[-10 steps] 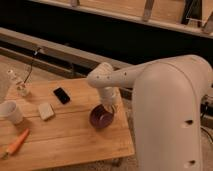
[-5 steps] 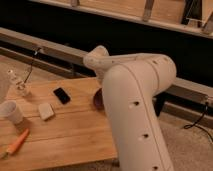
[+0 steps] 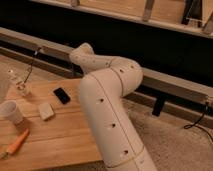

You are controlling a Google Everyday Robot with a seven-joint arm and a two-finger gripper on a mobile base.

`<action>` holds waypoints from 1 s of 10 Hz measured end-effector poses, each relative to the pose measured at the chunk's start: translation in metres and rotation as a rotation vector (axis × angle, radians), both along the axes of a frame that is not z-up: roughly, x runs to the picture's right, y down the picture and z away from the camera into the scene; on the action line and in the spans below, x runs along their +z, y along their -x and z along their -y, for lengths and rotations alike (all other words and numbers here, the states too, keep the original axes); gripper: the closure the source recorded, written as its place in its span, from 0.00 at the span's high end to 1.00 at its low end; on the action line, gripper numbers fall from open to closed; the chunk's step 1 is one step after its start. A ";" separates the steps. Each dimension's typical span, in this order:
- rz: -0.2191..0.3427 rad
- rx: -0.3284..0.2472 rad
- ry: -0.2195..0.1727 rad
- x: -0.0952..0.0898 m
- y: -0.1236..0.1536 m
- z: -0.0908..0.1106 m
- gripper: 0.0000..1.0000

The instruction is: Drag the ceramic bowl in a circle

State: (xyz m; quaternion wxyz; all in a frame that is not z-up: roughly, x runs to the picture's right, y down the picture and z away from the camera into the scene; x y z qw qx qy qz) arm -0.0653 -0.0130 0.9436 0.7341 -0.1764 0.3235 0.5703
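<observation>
The ceramic bowl is hidden behind my white arm (image 3: 107, 115). The arm rises from the bottom middle of the camera view and bends over the right part of the wooden table (image 3: 50, 135). My gripper is also out of sight, somewhere behind the arm's thick links near the table's right side. The small white cup (image 3: 11, 111) stands upright at the table's left edge, apart from the arm.
A black phone (image 3: 62, 95) and a pale sponge-like block (image 3: 46, 110) lie left of the arm. An orange carrot (image 3: 16, 143) lies at the front left. A small clear glass object (image 3: 20, 85) stands at the back left. A dark wall with a rail runs behind.
The arm has swung across the view and moved farther away. The bowl showed under the gripper one second ago, was half covered half a second ago, and is now fully hidden.
</observation>
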 end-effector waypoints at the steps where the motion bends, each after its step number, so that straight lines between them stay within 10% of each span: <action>1: 0.022 -0.008 0.007 0.004 0.015 -0.003 0.00; 5: 0.193 -0.101 0.043 -0.014 0.119 -0.024 0.00; 10: 0.326 -0.241 0.113 -0.068 0.176 -0.084 0.00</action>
